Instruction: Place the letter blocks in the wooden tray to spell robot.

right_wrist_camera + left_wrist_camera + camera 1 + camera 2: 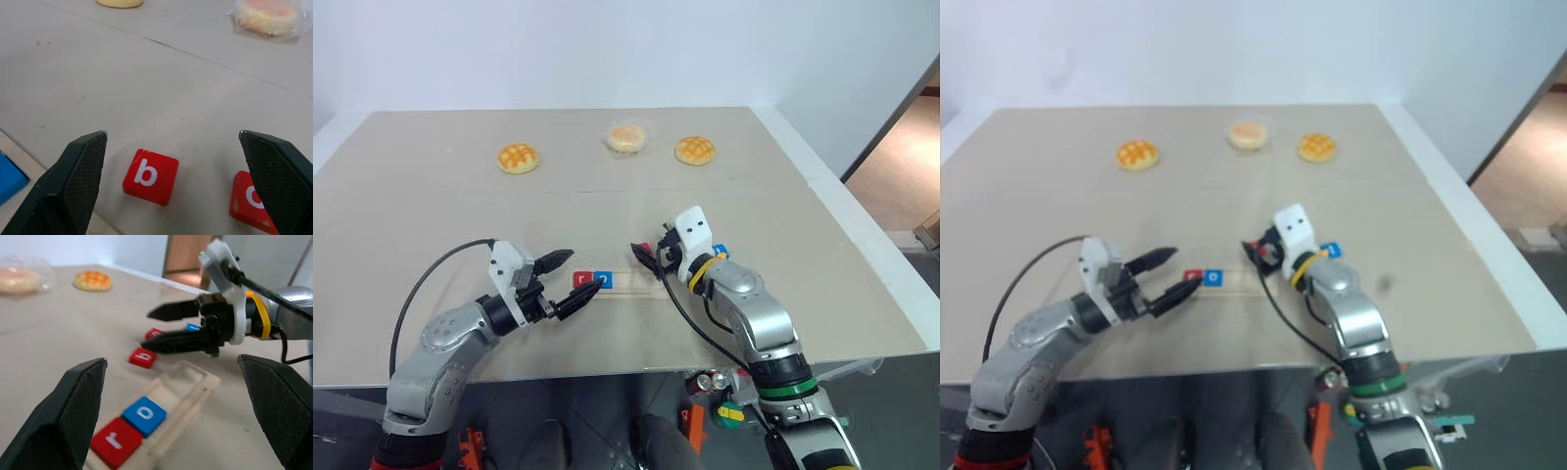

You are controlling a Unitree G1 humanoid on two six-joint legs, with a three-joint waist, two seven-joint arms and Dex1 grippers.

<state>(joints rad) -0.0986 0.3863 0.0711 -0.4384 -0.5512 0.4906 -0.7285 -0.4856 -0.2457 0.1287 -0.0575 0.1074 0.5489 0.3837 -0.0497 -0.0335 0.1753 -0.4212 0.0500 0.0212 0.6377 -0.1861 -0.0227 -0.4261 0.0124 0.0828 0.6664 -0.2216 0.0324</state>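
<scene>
Long pale wooden tray (195, 382) on beige tabletop (431, 225), between both arms. In tray's left end: red square r tile (116, 441), blue square o tile (144, 413) touching it; rest of groove bare. Left gripper (570, 279) fingers spread, empty, just beside r tile. Right gripper (644, 258) fingers spread, empty, above red b tile (150, 176) and second red o tile (252, 201), both on table beyond tray. Blue tile (192, 326) behind right gripper, letter unreadable. Far side: two golden crosshatched buns (518, 158) (694, 150), plastic-wrapped bun (626, 136) between them. White wall behind.
</scene>
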